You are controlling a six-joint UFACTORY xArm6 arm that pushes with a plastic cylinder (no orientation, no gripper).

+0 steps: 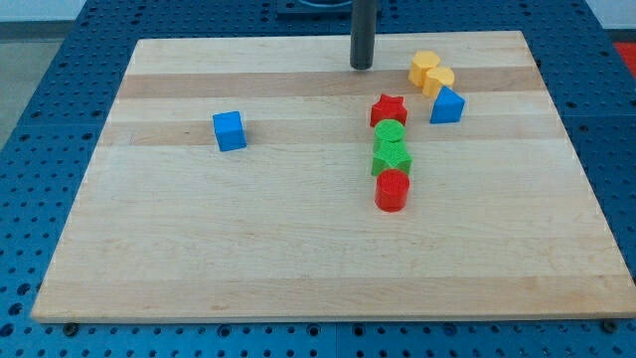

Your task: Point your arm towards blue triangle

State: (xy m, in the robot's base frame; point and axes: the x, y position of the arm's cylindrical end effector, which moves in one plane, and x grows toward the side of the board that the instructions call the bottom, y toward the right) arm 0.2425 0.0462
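The blue triangle [447, 105] lies at the view's upper right on the wooden board [248, 259], just below two yellow blocks [430, 73]. My tip [361, 66] is near the board's top edge, to the upper left of the blue triangle and apart from it. A red star [389, 109] sits below the tip and left of the blue triangle.
Below the red star run a green block [391, 135], a second green block [392, 158] and a red cylinder [392, 190] in a column. A blue cube [230, 130] stands alone at the view's left.
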